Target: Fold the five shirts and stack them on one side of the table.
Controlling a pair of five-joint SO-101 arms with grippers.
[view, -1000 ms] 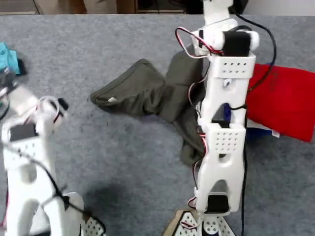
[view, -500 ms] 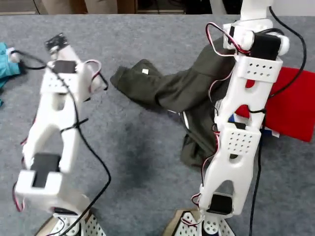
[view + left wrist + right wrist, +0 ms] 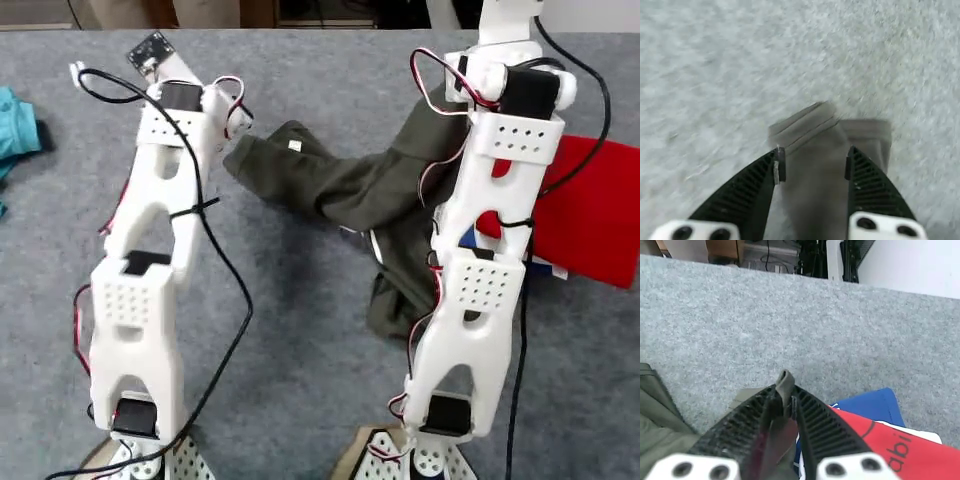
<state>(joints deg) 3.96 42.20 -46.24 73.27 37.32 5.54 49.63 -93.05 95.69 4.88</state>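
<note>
A crumpled olive shirt [image 3: 350,190] lies mid-table, one sleeve [image 3: 262,155] stretched toward the left arm. My left gripper [image 3: 813,164] is open just above that sleeve [image 3: 815,145], with the cuff lying between its fingers. My right gripper [image 3: 785,395] is shut on a pinch of olive fabric [image 3: 785,381] and holds the shirt's far side up off the table. Beside the right arm lies a folded red shirt [image 3: 590,215] on top of a blue one [image 3: 875,402]. A teal shirt [image 3: 15,130] sits at the table's left edge.
The grey carpeted table [image 3: 300,330] is bare in front of the olive shirt and between the two arm bases. Beyond the far edge of the table are furniture and cables [image 3: 790,255].
The left arm swung from the table's left side over to the olive sleeve. The right arm pulled the shirt to the right, stretching it out.
</note>
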